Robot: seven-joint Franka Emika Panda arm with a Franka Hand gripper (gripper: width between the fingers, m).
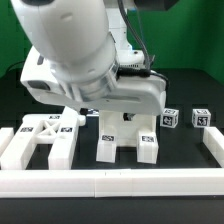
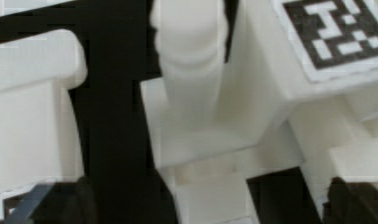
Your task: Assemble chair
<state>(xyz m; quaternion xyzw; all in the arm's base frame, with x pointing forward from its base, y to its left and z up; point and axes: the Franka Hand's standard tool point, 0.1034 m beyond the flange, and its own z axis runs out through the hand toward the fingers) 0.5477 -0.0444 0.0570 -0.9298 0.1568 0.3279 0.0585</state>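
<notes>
You find the chair (image 1: 112,128) as loose, chunky white plastic parts on the black table (image 1: 185,145). The flat frame (image 1: 45,135), shaped like an H, lies at the exterior view's left. The blocky seat (image 1: 106,146) with two short prongs stands in the middle, under the arm. A small cube (image 1: 171,118) and a second cube (image 1: 202,117) sit apart at the right. The parts carry black-and-white square tags, and one tag (image 2: 337,35) shows large in the wrist view. No letters can be read. The claw (image 1: 120,100) is low over the seat, and it is open.
</notes>
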